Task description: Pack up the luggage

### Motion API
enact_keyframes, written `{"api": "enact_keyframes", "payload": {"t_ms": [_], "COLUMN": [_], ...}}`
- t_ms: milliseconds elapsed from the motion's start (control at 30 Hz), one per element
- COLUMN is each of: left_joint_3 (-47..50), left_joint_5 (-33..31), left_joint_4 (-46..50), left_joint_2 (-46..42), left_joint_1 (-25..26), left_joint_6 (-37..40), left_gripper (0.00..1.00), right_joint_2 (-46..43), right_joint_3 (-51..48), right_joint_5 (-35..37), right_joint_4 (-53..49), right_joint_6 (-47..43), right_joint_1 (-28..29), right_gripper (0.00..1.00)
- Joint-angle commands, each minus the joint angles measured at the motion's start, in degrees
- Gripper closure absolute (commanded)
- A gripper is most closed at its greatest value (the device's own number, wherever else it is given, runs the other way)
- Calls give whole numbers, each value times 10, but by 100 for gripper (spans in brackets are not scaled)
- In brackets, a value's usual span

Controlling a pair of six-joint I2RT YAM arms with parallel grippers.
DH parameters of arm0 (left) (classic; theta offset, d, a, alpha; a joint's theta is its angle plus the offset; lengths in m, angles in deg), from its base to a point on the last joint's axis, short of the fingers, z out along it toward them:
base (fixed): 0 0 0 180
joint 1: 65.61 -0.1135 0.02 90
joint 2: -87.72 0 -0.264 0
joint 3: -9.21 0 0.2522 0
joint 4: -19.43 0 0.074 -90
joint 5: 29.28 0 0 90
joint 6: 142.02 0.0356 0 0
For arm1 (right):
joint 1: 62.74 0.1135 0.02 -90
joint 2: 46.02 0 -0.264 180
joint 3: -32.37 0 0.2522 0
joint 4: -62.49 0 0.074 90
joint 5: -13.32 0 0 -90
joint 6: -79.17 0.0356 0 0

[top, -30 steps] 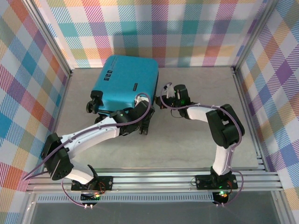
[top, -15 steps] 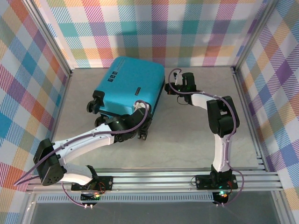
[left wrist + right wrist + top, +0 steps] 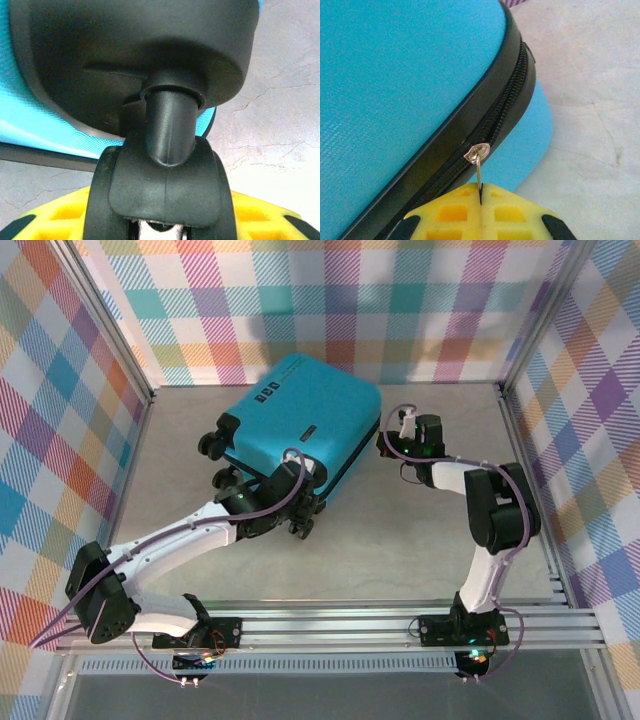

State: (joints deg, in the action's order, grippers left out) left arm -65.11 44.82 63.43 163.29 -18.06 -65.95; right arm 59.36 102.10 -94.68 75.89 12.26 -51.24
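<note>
The luggage (image 3: 300, 425), a turquoise hard-shell suitcase, lies closed and skewed at the back of the table. My left gripper (image 3: 293, 508) is at its near corner, shut on a black caster wheel (image 3: 160, 190). That wheel sits between the yellow fingers (image 3: 57, 222). My right gripper (image 3: 393, 440) is at the suitcase's right edge. Its yellow pads (image 3: 450, 212) are pressed together on the thin metal zipper pull (image 3: 477, 155). The pull hangs from the black zipper (image 3: 502, 112) near a rounded corner of the shell (image 3: 395, 75).
Plaid walls (image 3: 330, 310) with metal frame posts close in the table on three sides. An aluminium rail (image 3: 330, 625) carries both arm bases along the near edge. Bare grey tabletop (image 3: 400, 540) lies in front of the suitcase.
The suitcase has swung round and shifted right. My right gripper moved right along its edge with the zipper pull. The left arm stayed nearly in place, still holding the wheel.
</note>
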Motion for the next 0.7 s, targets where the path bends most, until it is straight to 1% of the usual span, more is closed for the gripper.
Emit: {"api": "enact_keyframes", "payload": {"t_ms": [0,67,133,233,533,667], "left_joint_3": [31,38,37,31,-3,-33], "left_joint_5": [-110,-96,-97,-99,-94,-87], "left_joint_4": [-2,-14,-12,-14,-23,-20], "left_joint_2": [14,13,14,17,43,69], "left_joint_1": [-87,-105,-114,-127,-185,-223], "left_joint_6": [-72,-66,-63,-55,-40,-28], "left_gripper": [100,100,100,100,100,94], "right_joint_2": [-62,-85,-108,-141,-212,-233], "right_joint_3": [-47,-67,-86,-123,-211,-229], "right_joint_5": [20,35,43,25,44,55], "right_joint_4": [3,-5,-11,-1,1,1], "right_joint_6": [1,-4,-5,9,1,-3], "right_joint_1": [-15,-16,-16,-11,54,92], "right_gripper": [100,100,100,100,100,100]}}
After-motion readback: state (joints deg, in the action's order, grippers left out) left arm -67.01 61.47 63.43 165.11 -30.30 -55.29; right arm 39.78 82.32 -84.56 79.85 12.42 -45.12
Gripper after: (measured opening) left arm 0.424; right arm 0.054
